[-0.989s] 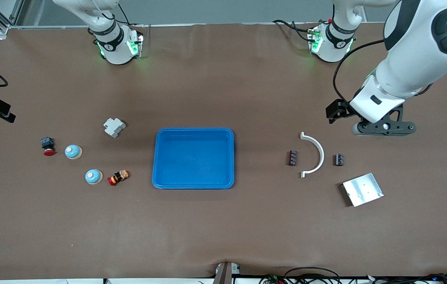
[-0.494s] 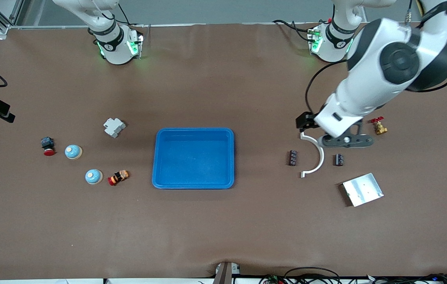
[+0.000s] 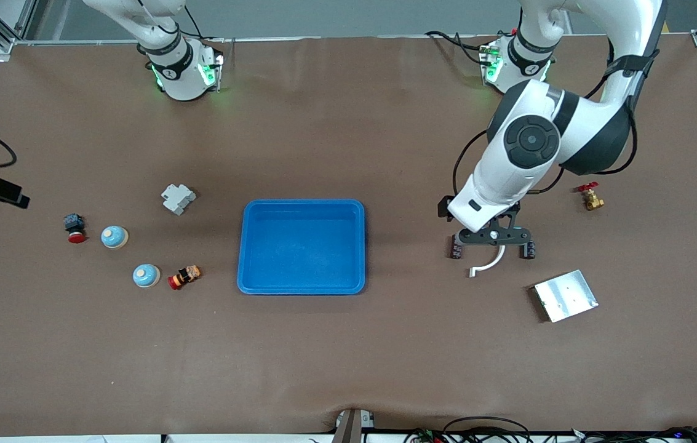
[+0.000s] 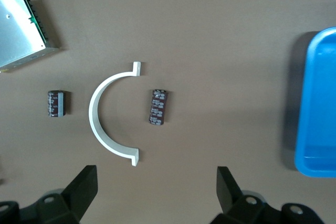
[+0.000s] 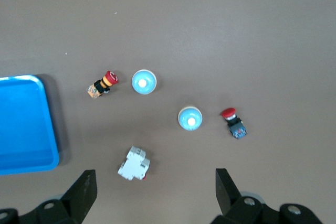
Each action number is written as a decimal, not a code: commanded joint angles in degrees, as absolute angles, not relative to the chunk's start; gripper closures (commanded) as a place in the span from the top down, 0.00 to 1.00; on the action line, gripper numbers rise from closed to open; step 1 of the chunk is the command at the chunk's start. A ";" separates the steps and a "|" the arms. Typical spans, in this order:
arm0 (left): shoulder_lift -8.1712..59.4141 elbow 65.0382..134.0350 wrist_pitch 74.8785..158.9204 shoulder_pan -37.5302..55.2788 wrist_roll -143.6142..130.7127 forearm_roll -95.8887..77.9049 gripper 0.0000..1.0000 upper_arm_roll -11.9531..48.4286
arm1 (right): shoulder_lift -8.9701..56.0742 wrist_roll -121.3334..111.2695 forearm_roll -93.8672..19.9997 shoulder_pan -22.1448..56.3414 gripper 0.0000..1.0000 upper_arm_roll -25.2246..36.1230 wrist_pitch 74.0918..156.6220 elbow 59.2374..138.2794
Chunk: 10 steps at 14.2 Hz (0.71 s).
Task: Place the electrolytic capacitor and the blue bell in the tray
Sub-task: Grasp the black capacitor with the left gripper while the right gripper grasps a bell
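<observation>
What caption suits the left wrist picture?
Open left claw over white curved bracket flanked by two capacitors.

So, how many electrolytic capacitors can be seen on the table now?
2. One capacitor lies inside the curve of the white arc piece, toward the tray. The other capacitor lies outside the arc, near the metal plate.

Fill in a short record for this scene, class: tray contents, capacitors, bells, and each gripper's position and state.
tray: nothing in it
capacitors: two, one inside the white curved bracket, one outside it
blue bells: two, toward the right arm's end
left gripper: open, over the bracket and capacitors
right gripper: open, above the bells, holding nothing
</observation>
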State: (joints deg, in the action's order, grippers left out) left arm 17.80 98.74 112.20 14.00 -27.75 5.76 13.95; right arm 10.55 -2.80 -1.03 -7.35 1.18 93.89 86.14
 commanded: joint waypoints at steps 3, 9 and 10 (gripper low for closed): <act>19.15 103.36 118.38 13.45 -29.27 9.14 1.00 14.15 | 20.99 -2.90 -1.23 -5.80 1.00 0.53 101.76 85.43; 24.16 103.88 123.39 14.06 -32.69 10.63 1.00 14.15 | 29.52 -7.72 -2.81 -4.48 1.00 0.26 108.89 86.92; 24.78 104.58 125.14 14.06 -33.04 12.29 1.00 14.15 | 30.75 -8.95 -2.90 -4.40 1.00 0.26 110.64 88.23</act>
State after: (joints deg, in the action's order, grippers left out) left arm 24.20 103.49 122.60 13.86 -31.31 9.17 13.93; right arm 29.41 -5.86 -1.91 -4.10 0.21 108.71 87.03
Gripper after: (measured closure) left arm 0.000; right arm 0.000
